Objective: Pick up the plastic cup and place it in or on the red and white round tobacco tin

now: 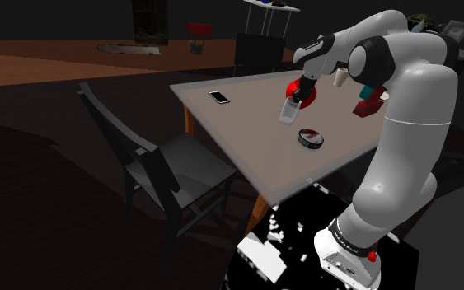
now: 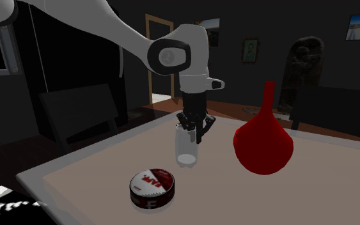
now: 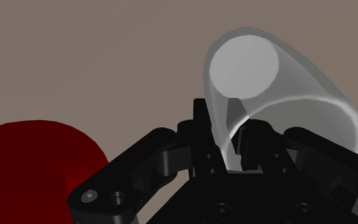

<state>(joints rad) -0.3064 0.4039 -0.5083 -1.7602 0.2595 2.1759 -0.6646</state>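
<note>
Dim room, beige tabletop (image 2: 95,172); clear plastic cup (image 2: 186,153) clasped at rim by black gripper (image 2: 192,134). Carry step judged in hand; cup to be moved over round red-and-white tin (image 2: 151,187), near gripper, lower.

White arm (image 1: 403,123) reaching forward, elbow high, wrist pointing down, black jaws pinching the rim of the clear cup (image 2: 186,146)

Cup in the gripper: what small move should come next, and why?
Probably carry the cup across toward the tin, high enough to clear its top. The gripper is shut on the cup's wall at the rim, and the tin lies apart from it on the table, nearer the stand. The red vase stands on the cup's other side, so that path looks free.
</note>
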